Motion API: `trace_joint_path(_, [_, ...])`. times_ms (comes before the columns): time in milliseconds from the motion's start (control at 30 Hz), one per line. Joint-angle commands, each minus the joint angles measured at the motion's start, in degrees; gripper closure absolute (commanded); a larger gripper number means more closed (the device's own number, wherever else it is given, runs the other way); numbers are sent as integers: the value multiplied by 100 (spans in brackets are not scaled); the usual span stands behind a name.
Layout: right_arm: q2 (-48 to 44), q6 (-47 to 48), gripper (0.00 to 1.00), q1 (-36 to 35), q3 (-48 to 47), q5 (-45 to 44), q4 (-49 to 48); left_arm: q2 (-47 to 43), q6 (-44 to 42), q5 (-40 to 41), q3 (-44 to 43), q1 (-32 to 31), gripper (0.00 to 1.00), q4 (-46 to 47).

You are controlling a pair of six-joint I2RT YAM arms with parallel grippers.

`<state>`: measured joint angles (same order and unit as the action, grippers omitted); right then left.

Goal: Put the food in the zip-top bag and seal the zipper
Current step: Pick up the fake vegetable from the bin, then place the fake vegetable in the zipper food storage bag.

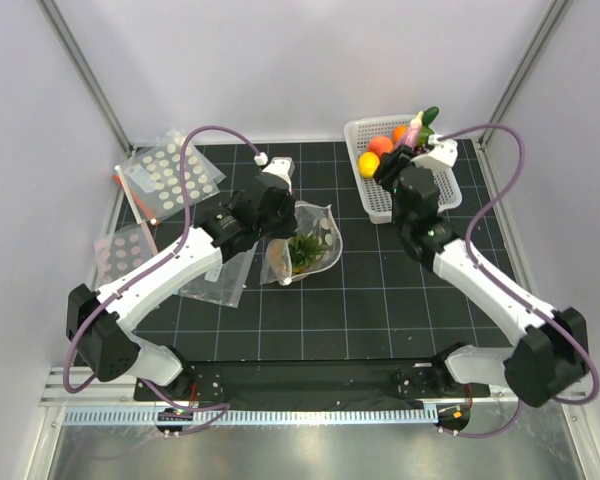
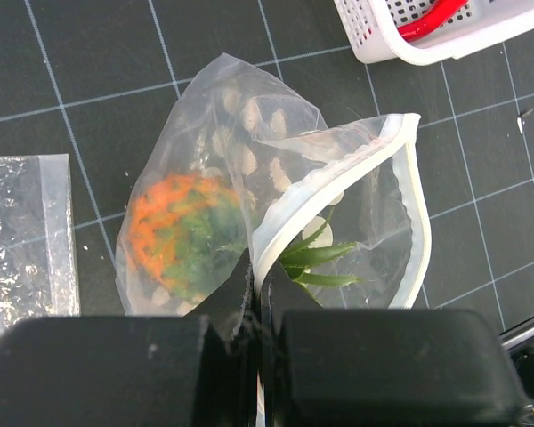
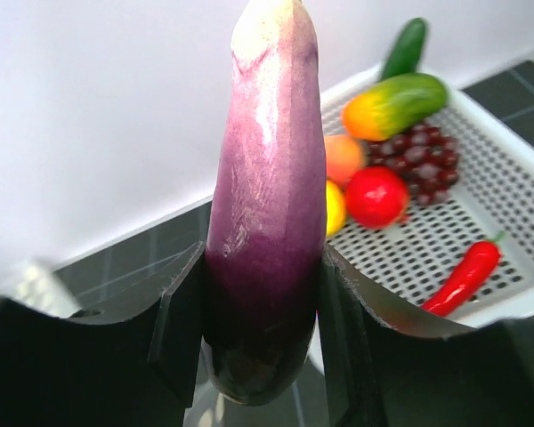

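Black gridded mat (image 1: 380,300) is carrying the dotted bag (image 2: 338,196), which is lying mouth-open with the pineapple (image 2: 182,236) inside. The left gripper (image 2: 256,285) is pinching the rim by the zipper (image 2: 416,205). The right gripper (image 3: 262,307) is clamping the glossy purple eggplant (image 3: 267,178) upright above the basket (image 3: 525,187), where the red fruit (image 3: 376,197) and chili (image 3: 463,277) are lying.

I see a white basket (image 3: 525,196) holding dark grapes (image 3: 423,156), a mango (image 3: 396,104), perhaps a peach (image 3: 343,158); a plain clear bag (image 2: 22,231) lies apart.
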<state>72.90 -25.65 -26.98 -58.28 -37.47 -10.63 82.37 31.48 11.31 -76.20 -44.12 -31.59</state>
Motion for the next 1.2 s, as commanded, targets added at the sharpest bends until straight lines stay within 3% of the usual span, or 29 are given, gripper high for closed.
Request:
trace_joint_path(0, [-697, 490, 98, -341, 606, 486, -1160, -89, 59, -68, -149, 44, 99, 127])
trace_joint_path(200, [-1664, 702, 99, -1133, 1624, 995, -1739, -63, 182, -488, -114, 175, 99, 162])
trace_joint_path(333, [-1832, 684, 99, -1519, 2469, 1426, -2852, -63, 270, -788, -88, 211, 100, 250])
trace_joint_path(433, [-1605, 614, 98, -1687, 3032, 1724, -3959, -89, 297, -850, -53, 219, 99, 303])
trace_joint_path(600, [-1043, 956, 97, -2346, 3226, 1674, -4577, -72, 270, -771, -44, 228, 99, 303])
trace_joint_path(733, [-427, 1718, 97, -2680, 3639, 1559, -6454, -81, 288, -858, -44, 228, 100, 303])
trace_joint_path(900, [346, 2160, 97, -2760, 3736, 1542, -7863, -116, 323, -938, 0, 228, 100, 364])
trace_joint_path(1167, [629, 2459, 96, -2760, 3569, 1524, -7849, -221, 341, -912, 88, 228, 99, 461])
